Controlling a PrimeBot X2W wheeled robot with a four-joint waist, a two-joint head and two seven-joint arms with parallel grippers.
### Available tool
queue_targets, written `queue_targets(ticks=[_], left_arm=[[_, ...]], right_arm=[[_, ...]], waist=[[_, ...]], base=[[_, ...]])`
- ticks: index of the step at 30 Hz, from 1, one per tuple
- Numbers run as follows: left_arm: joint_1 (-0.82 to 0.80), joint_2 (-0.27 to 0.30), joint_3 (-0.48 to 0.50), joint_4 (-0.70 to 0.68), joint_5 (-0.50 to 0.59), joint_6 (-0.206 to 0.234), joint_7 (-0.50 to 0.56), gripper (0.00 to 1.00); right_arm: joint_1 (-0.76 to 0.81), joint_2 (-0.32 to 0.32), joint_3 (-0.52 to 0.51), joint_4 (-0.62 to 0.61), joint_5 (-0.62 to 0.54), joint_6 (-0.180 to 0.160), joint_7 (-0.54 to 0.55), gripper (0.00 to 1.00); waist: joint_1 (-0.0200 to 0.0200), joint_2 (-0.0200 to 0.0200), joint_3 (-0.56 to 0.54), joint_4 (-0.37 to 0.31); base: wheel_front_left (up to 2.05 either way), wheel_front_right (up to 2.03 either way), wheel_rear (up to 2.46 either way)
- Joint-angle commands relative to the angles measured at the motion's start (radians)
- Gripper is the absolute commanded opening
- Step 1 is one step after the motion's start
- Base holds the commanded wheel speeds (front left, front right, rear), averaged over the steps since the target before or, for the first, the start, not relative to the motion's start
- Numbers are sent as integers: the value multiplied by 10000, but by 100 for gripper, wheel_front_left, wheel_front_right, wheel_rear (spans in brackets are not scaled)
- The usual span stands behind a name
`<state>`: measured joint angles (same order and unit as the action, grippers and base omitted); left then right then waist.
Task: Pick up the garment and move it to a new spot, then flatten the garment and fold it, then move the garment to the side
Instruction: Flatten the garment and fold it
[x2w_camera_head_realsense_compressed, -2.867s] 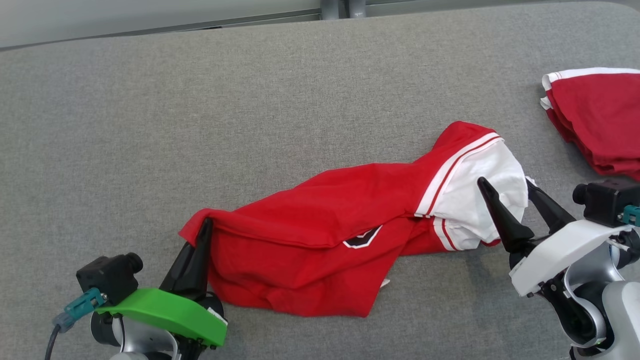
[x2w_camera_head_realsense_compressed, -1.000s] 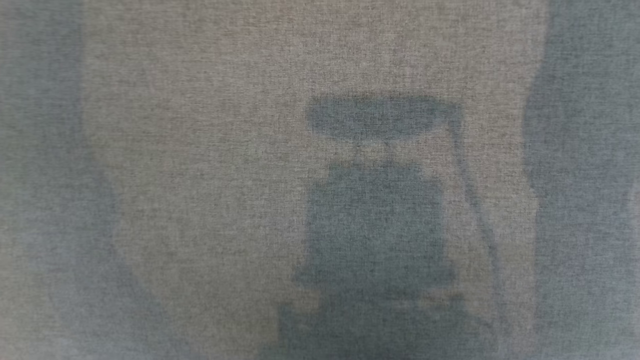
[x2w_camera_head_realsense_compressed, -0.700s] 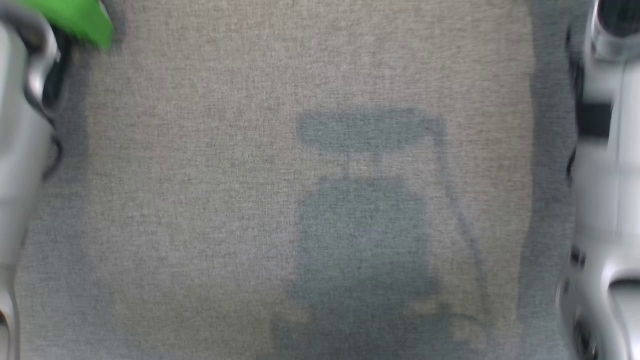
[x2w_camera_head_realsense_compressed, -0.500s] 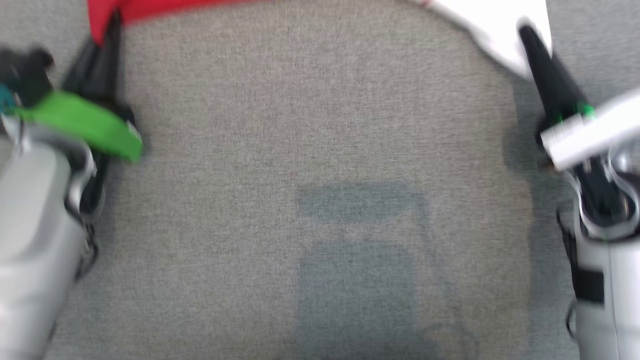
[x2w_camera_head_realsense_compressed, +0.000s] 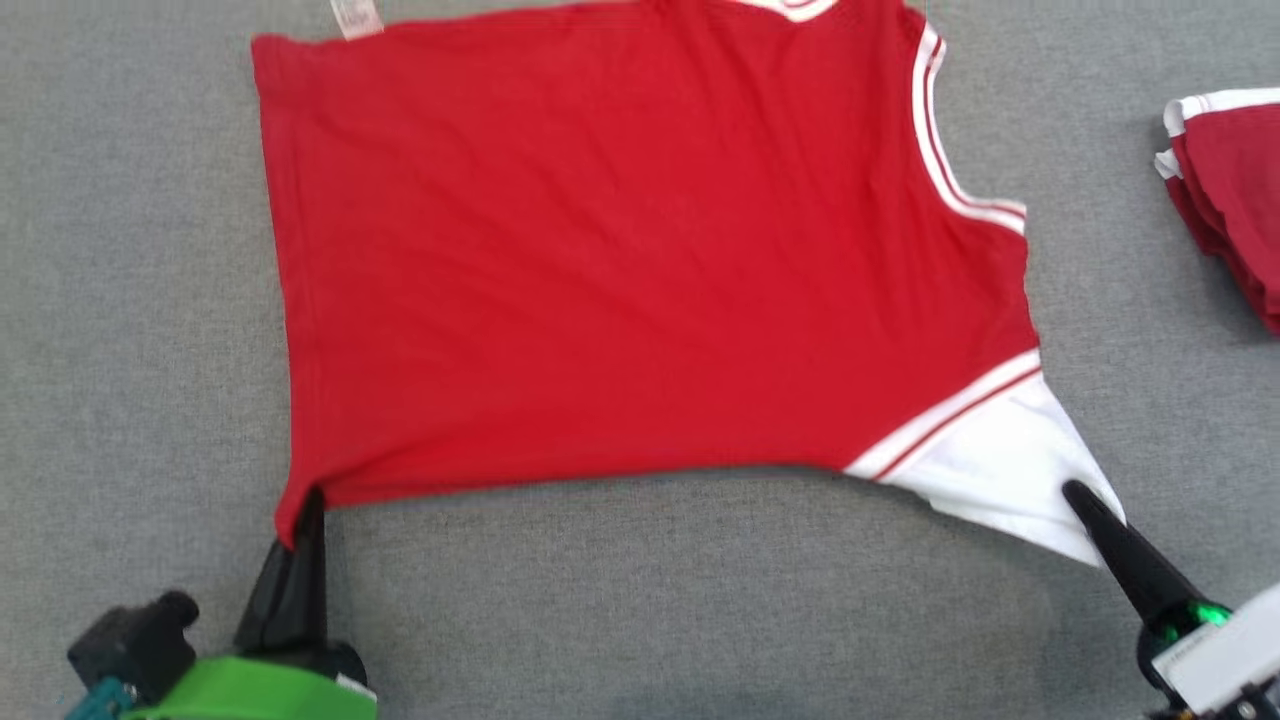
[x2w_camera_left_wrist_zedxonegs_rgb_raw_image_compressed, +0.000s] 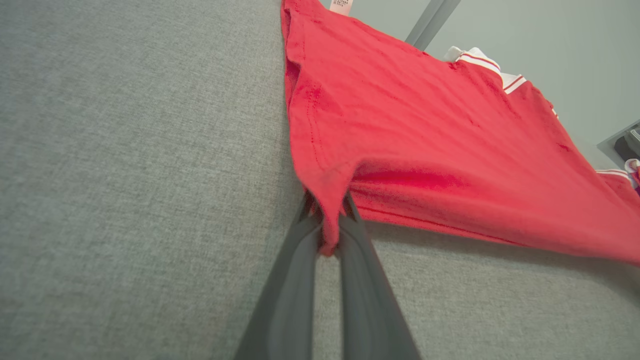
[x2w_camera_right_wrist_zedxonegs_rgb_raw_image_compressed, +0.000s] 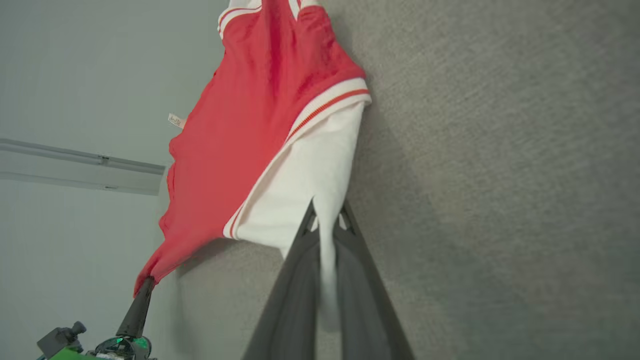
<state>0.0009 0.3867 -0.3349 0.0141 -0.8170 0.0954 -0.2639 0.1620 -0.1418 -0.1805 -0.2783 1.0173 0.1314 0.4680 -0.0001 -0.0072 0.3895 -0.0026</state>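
Observation:
A red garment (x2w_camera_head_realsense_compressed: 620, 250) with a white sleeve (x2w_camera_head_realsense_compressed: 1000, 475) and white trim lies spread wide across the grey table (x2w_camera_head_realsense_compressed: 640, 600). My left gripper (x2w_camera_head_realsense_compressed: 305, 505) is shut on its near left corner, seen close in the left wrist view (x2w_camera_left_wrist_zedxonegs_rgb_raw_image_compressed: 327, 220) where the red cloth (x2w_camera_left_wrist_zedxonegs_rgb_raw_image_compressed: 425, 140) runs off taut from the fingers. My right gripper (x2w_camera_head_realsense_compressed: 1080, 497) is shut on the tip of the white sleeve, and the right wrist view shows the white cloth (x2w_camera_right_wrist_zedxonegs_rgb_raw_image_compressed: 310, 170) pinched between its fingers (x2w_camera_right_wrist_zedxonegs_rgb_raw_image_compressed: 325, 220). The near edge of the garment is pulled tight between both grippers.
A second folded red garment with white trim (x2w_camera_head_realsense_compressed: 1230, 200) sits at the table's right edge. Bare grey table stretches to the left of the spread garment and along the near side.
The garment was crumpled with the right gripper open at the sleeve; now both grippers hold it and it lies spread out. The head camera swung down to bare table and back.

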Motion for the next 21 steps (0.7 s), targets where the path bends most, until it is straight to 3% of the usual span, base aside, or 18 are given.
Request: queue_targets(ticks=[1,5,9,21], left_arm=[[557,29,101,-392,-60,239,0,0],[1966,-14,-150,-1913,-184,792,259,0],[2396,285,-301,-2982,-267,974,778,0],[612,1931,383,-4718,-1008,878,3225,0]], right_arm=[[507,-119,-200,-238,241,-14,35,0],[2037,-220,-721,-1266,1098,-9,210,0],[2361,-329,-838,-2101,1604,-6,276,0],[-1783,-1040,-159,-1079,639,-6,1255,0]], waist=[[1,72,-357,-151],[1,72,-103,82],[1,72,401,-46],[1,72,1271,-456]], base=[[0,0,0],[0,0,0],[0,0,0],[0,0,0]])
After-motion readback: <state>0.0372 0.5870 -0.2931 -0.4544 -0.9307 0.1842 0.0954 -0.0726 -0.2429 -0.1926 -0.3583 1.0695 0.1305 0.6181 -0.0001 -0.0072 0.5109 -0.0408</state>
